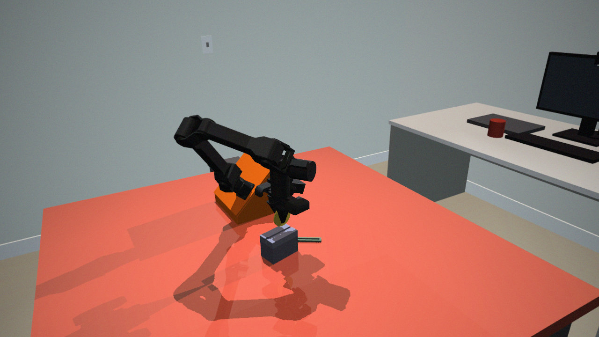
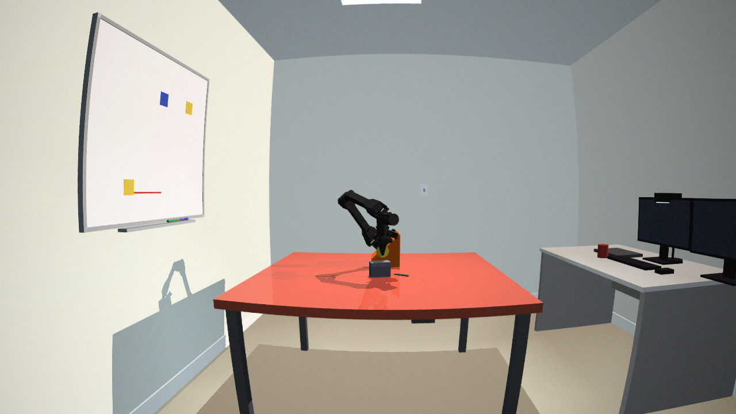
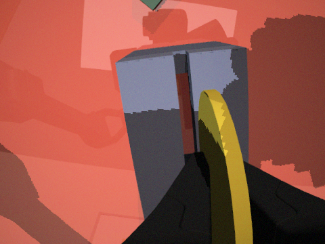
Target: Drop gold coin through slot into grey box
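Note:
My gripper (image 1: 281, 214) (image 2: 382, 251) is shut on the gold coin (image 1: 279, 220) (image 2: 379, 252) (image 3: 226, 176) and holds it on edge, pointing down. The coin hangs just above the grey box (image 1: 278, 245) (image 2: 379, 268) (image 3: 149, 113). In the wrist view the coin's edge runs nearly parallel to the slot (image 3: 184, 108) in the lid and lies a little to its right. The dark-green holder (image 1: 310, 239) (image 2: 402, 275) lies empty on the table just to the right of the box.
The arm's orange base block (image 1: 243, 196) (image 2: 394, 249) stands behind the box on the red table (image 1: 419, 260) (image 2: 452, 288). A grey desk (image 1: 452, 138) with monitors and a red cup (image 1: 496, 127) stands off to the right.

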Controlling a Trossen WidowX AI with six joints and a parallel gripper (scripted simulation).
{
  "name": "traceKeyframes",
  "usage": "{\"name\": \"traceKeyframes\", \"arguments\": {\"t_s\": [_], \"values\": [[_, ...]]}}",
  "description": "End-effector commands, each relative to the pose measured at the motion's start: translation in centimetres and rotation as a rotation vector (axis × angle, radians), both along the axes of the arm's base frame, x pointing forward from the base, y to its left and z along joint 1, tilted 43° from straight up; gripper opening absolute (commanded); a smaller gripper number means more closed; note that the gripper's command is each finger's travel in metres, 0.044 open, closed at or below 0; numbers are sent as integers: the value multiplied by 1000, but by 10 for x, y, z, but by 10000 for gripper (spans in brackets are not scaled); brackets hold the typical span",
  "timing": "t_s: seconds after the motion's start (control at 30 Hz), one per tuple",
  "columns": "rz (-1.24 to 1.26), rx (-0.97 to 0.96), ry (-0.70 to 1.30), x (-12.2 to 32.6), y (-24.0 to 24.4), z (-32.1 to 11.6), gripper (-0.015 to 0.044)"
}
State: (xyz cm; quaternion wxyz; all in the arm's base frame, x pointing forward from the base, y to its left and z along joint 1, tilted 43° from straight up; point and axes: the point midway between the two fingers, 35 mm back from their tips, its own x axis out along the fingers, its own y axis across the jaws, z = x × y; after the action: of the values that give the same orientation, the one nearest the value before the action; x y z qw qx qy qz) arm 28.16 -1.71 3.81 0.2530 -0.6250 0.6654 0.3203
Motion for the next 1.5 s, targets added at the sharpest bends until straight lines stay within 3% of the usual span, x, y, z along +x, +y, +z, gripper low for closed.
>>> {"name": "traceKeyframes", "arguments": {"t_s": [0.0,1.47], "values": [[2,-7,6,-3,-8,6,0],[4,2,6,-4,-14,5,0]]}}
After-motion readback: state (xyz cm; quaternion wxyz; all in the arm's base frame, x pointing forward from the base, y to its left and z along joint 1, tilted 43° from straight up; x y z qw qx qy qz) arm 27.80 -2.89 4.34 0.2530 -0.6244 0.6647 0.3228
